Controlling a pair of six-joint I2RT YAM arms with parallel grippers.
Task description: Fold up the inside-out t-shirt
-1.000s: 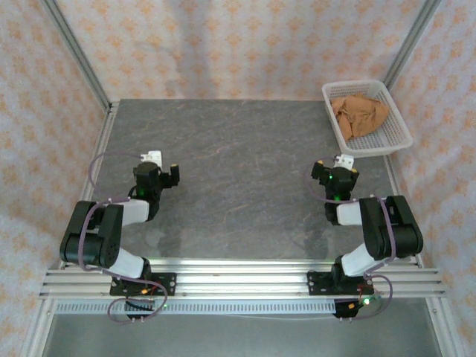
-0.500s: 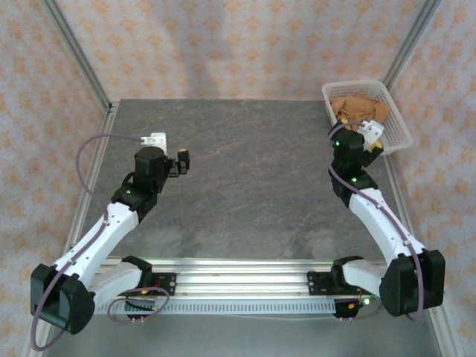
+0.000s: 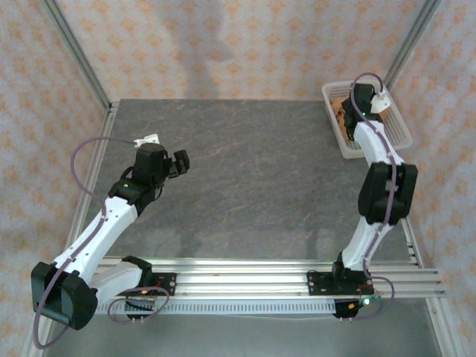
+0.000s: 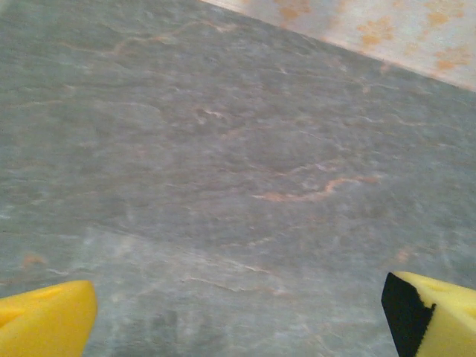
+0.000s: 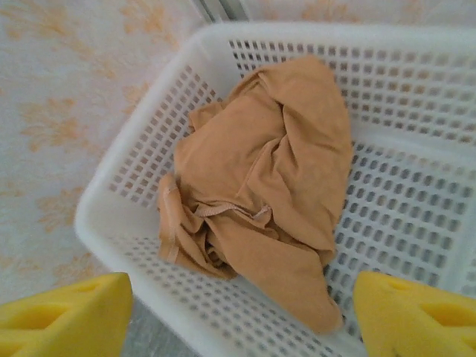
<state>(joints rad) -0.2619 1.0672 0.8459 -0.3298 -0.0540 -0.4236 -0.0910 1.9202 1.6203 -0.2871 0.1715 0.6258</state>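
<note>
**A:** What does the top camera give you?

**B:** The left gripper (image 3: 178,161) hovers over the left part of the grey table (image 3: 253,186), its jaws apart and nothing in them. The right arm (image 3: 383,193) stretches to the white basket (image 3: 402,132) at the far right corner. The right gripper (image 3: 361,100) hangs above it, but from here I cannot tell how its jaws stand.

**A:** And the t-shirt?

**B:** A strip of the orange-tan t-shirt (image 3: 341,117) shows inside the basket, beside the arm.

**A:** Left wrist camera?

**B:** Two yellow fingers (image 4: 44,323) sit at the lower corners, wide apart, with bare stone-patterned table between them. That gripper is released and empty.

**A:** Right wrist camera?

**B:** Here too the yellow fingers sit wide apart at the bottom corners, above the basket's near rim. The t-shirt lies crumpled in a heap in the basket, toward its left wall, with a hemmed edge showing on the near side. The fingers are clear of the cloth, so the right gripper is released and holds nothing.
</note>
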